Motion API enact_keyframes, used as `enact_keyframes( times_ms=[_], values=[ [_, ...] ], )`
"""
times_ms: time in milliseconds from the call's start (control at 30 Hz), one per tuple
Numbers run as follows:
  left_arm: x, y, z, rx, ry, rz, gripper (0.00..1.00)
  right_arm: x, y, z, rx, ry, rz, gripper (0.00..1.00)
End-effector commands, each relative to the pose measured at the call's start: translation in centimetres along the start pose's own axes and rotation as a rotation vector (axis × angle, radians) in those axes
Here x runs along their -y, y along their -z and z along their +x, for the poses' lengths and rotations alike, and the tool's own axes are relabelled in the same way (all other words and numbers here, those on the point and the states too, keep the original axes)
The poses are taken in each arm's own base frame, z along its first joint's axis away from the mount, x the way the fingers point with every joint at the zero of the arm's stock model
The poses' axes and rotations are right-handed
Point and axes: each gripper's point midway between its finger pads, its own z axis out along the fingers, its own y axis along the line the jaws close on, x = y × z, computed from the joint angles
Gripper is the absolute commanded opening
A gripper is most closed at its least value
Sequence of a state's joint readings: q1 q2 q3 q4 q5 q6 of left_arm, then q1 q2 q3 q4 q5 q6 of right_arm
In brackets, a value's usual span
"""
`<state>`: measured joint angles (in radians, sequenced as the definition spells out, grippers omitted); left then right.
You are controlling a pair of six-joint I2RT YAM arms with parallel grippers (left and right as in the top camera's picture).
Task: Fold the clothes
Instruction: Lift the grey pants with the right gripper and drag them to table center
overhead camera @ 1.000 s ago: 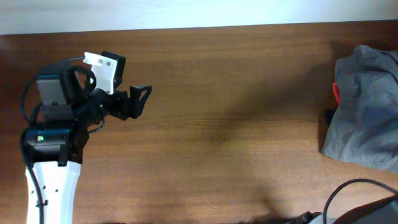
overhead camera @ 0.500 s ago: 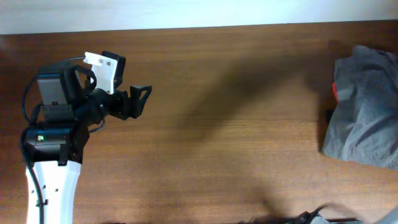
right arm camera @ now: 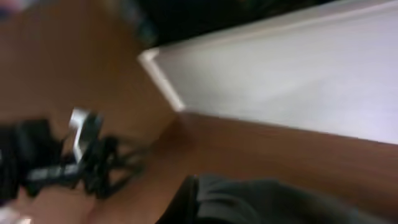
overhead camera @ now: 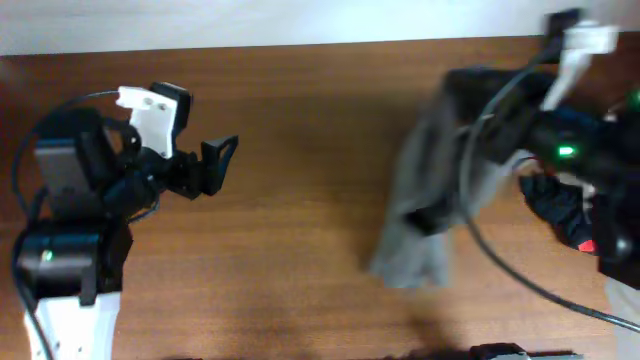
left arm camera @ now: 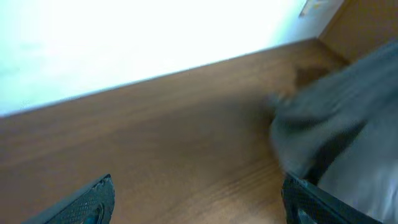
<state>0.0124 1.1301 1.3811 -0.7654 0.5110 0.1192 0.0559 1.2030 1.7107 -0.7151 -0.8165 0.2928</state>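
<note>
Presently, left gripper (overhead camera: 222, 167) stands released above brown wooden table (overhead camera: 290, 260); right gripper (overhead camera: 453, 78) clenched on wrinkled grey-olive cotton shorts (overhead camera: 408, 245).

Our left arm (overhead camera: 70, 250) stands at the left end of the table (overhead camera: 300, 250). Our left pincer (overhead camera: 220, 166) hangs level above the table, pointing toward its middle, jaws spread wide. Our right arm (overhead camera: 570, 150) stretches over the table's right end, blurred, and our right pincer (overhead camera: 470, 105) is clamped tight on the shorts (overhead camera: 415, 230).
</note>
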Motion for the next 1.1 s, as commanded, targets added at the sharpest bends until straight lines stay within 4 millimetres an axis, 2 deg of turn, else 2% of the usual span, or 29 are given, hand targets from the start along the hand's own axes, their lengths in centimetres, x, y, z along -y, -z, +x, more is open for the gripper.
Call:
enact_keyframes(
  times_ms=[0, 33, 100, 167, 267, 333, 500, 600, 667, 767, 800, 900, 933, 1067],
  values=[
    [0.4, 2.3, -1.7, 0.065, -0.056, -0.053, 0.85, -5.0, -2.6, 1.8, -0.068, 0.105, -0.18, 0.04],
    [0.3, 2.7, -1.8, 0.073, -0.06, -0.07, 0.85, -5.1, -3.9, 2.7, -0.097, 0.094, -0.168, 0.04],
    [0.3, 3.1, -2.0, 0.083, -0.066, -0.082, 0.85, -4.7, -5.2, 3.4, -0.121, 0.085, -0.136, 0.04],
    [0.6, 3.6, -2.2, 0.095, -0.072, -0.085, 0.85, -5.1, -6.0, 3.4, -0.116, 0.09, -0.14, 0.04],
    [0.8, 4.0, -2.3, 0.107, -0.078, -0.087, 0.85, -4.9, -5.9, 0.8, -0.005, 0.051, -0.061, 0.04],
    [0.7, 4.1, -2.3, 0.108, -0.078, -0.093, 0.85, -6.4, -4.8, -1.5, 0.085, 0.057, -0.099, 0.04],
    [-0.2, 4.2, -2.2, 0.101, -0.074, -0.145, 0.84, -13.1, -0.7, -6.6, 0.279, 0.07, -0.365, 0.04],
    [-1.0, 4.3, -2.1, 0.095, -0.071, -0.194, 0.85, -13.3, -0.9, -7.7, 0.313, 0.014, -0.394, 0.04],
    [-1.7, 4.5, -2.0, 0.088, -0.067, -0.236, 0.84, -12.5, -2.6, -7.9, 0.314, -0.033, -0.381, 0.04],
    [-3.7, 5.3, -1.6, 0.07, -0.057, -0.361, 0.8, -12.1, -6.6, -7.6, 0.315, -0.105, -0.39, 0.04],
    [-4.3, 5.7, -1.6, 0.069, -0.056, -0.406, 0.8, -12.5, -7.5, -7.5, 0.316, -0.118, -0.414, 0.04],
    [-5.9, 7.7, -1.9, 0.088, -0.055, -0.546, 0.77, -15.3, -10.7, -7.0, 0.33, -0.161, -0.561, 0.04],
    [-6.6, 9.5, -2.3, 0.117, -0.039, -0.629, 0.77, -16.7, -11.7, -6.7, 0.337, -0.177, -0.624, 0.04],
    [-6.5, 11.6, -3.0, 0.17, -0.028, -0.682, 0.77, -18.2, -11.9, -6.3, 0.353, -0.151, -0.672, 0.04]
  ],
)
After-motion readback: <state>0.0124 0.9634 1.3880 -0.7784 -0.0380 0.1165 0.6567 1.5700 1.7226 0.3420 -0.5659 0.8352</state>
